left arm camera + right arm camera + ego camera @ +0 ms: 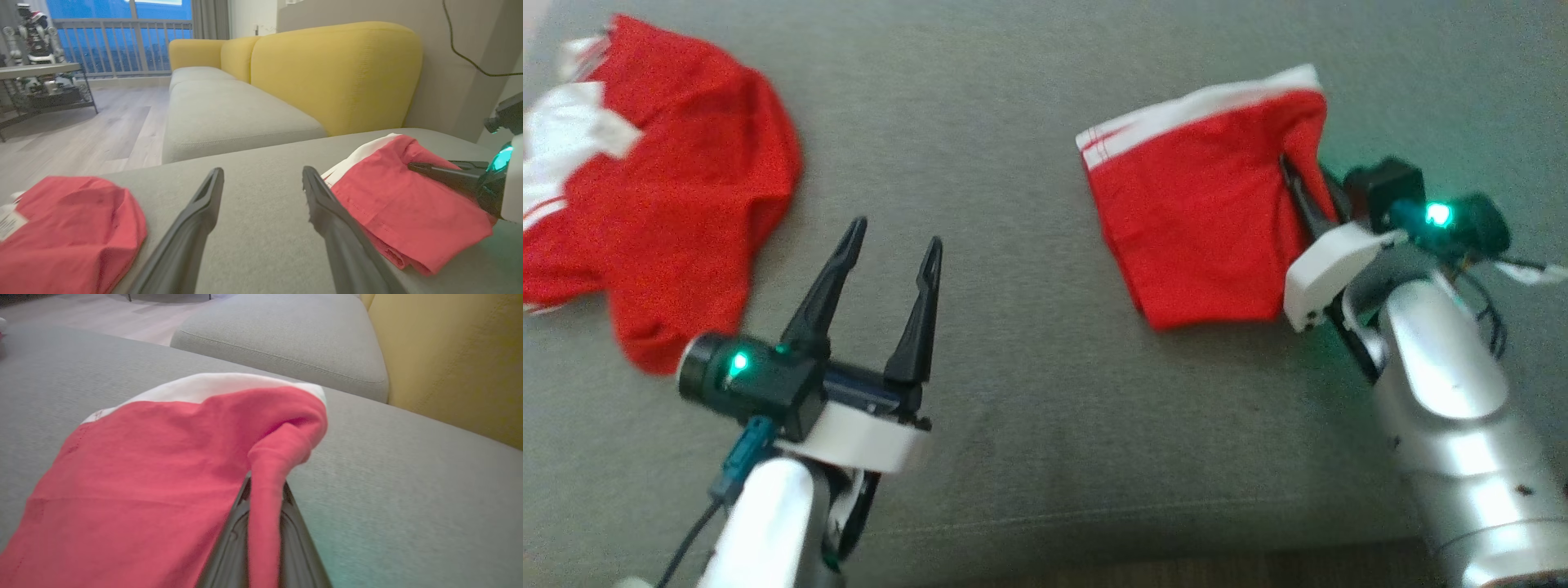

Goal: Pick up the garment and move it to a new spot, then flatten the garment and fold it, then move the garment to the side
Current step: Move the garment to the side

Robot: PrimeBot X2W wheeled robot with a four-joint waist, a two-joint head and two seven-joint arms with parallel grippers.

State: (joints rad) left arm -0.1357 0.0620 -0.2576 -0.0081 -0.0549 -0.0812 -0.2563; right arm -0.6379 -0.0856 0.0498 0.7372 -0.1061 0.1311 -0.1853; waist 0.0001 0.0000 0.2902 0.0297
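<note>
Red garment (pixel 1201 220) with white band, lying at the right of the grey cushion (pixel 1029 408), right gripper (pixel 1289 167) pinched tight on its raised right edge, left gripper (pixel 896 231) spread wide, holding nothing, between it and 1 other red cloth (pixel 670 204), yellow backrest (pixel 335 73) behind

My left gripper (pixel 896 233) hangs wide open, fingers spread and pointing forward, well to the left of the folded red garment (pixel 1201 220) and touching nothing. My right gripper (pixel 1298 180) is clamped tight on that garment's right edge, a fold of cloth pinched between the fingers. My right forearm (pixel 1445 384) slants in from the garment's lower right.
</note>
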